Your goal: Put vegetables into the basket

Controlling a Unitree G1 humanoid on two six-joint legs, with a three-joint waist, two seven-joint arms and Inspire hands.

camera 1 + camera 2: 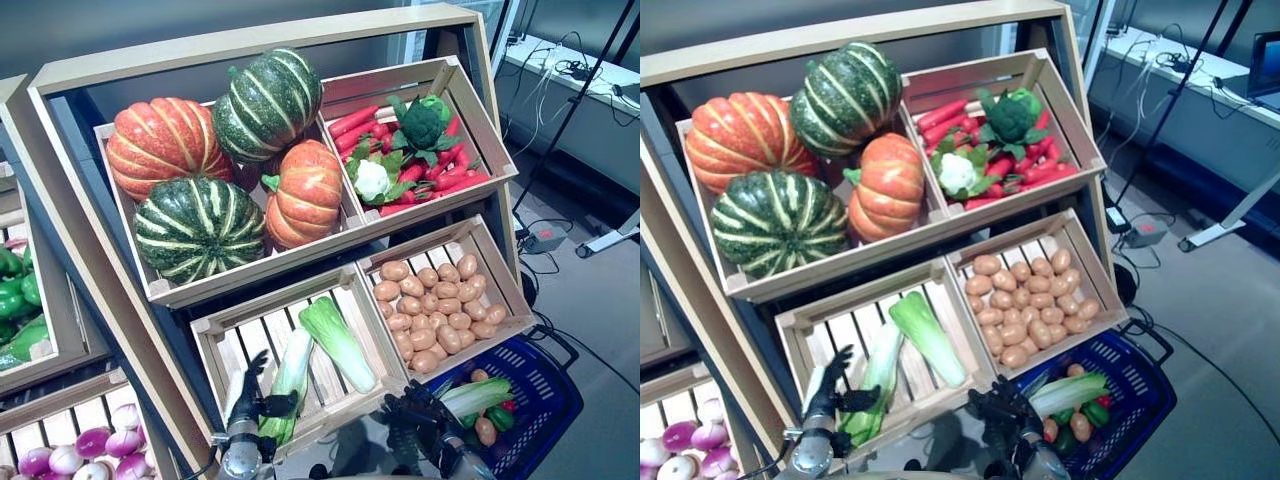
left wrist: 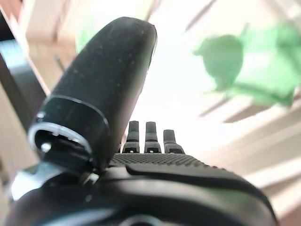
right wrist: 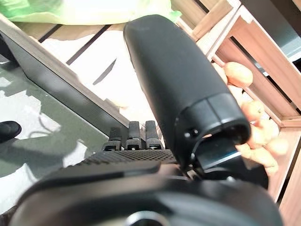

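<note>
My left hand (image 1: 250, 398) reaches into the lower left wooden crate (image 1: 213, 338) with its fingers straight and open. Its thumb (image 2: 106, 89) lies right beside a long pale green cabbage (image 1: 291, 378); I cannot tell if they touch. A second such cabbage (image 1: 338, 343) lies further right in the crate. The blue basket (image 1: 548, 392) stands on the floor at the lower right. It holds a pale green cabbage (image 1: 478, 397), small potatoes (image 1: 485, 431) and a green pepper (image 1: 501, 418). My right hand (image 1: 415, 418) is open and empty beside the basket's left rim; it also shows in the right wrist view (image 3: 174, 84).
The tilted wooden stand (image 1: 90, 270) fills the front, with upper crates set back above the lower ones. A crate of potatoes (image 1: 500, 265) juts out just above the basket. A power strip and cables (image 1: 545, 240) lie on the grey floor at the right, near a desk (image 1: 580, 90).
</note>
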